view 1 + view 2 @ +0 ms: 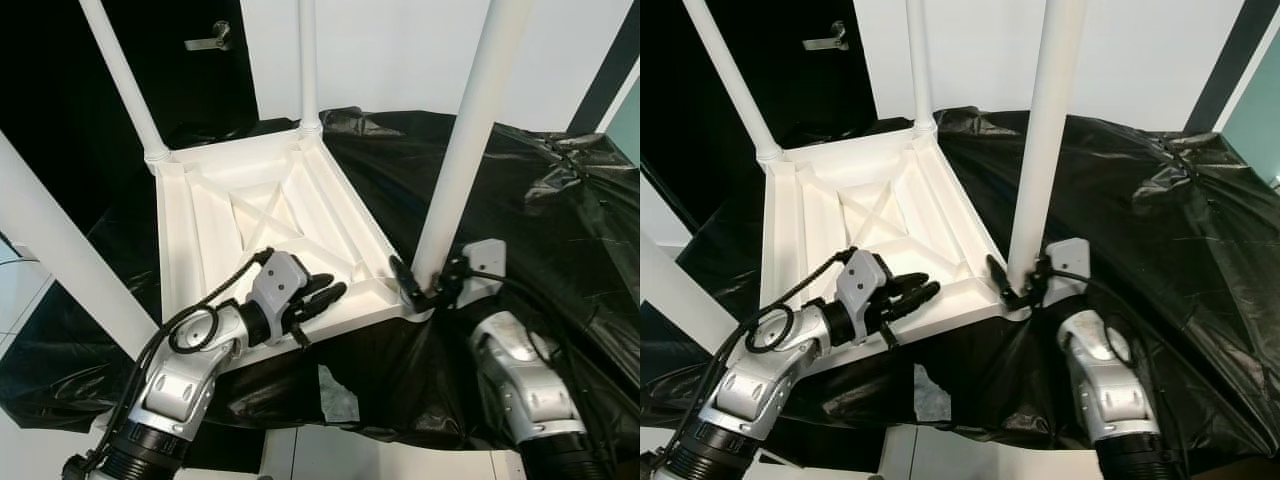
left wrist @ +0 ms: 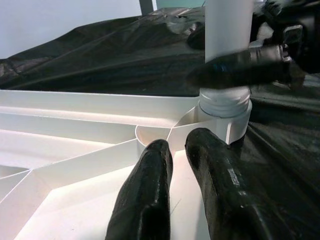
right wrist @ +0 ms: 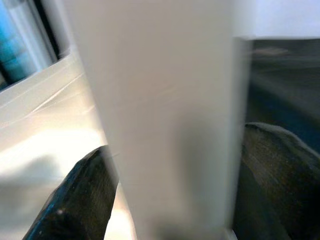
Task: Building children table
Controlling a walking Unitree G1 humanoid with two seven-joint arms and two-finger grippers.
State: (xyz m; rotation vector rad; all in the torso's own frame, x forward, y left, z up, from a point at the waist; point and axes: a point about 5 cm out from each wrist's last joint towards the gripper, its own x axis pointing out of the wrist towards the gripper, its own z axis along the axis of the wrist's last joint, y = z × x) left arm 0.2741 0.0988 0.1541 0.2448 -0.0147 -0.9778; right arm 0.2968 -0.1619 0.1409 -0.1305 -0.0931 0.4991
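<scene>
My matt black rubbery fingers (image 2: 150,200) are above the smooth, glossy white plastic tabletop (image 1: 270,230); its legs (image 1: 470,140) share that sheen. Beneath lies crinkled, shiny black plastic sheeting (image 1: 540,210). My arms (image 1: 185,375) are brushed silver metal.

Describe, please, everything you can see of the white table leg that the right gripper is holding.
The table leg is a smooth, round white tube, plastic by its look, standing almost upright and running out of the top of the head views. Its foot sits in a ribbed collar in the near right corner of the upturned white tabletop, which lies on black sheeting. The right gripper clasps it just above the collar, a black finger on either side. The left gripper hovers above the tabletop close by, not touching the leg.
</scene>
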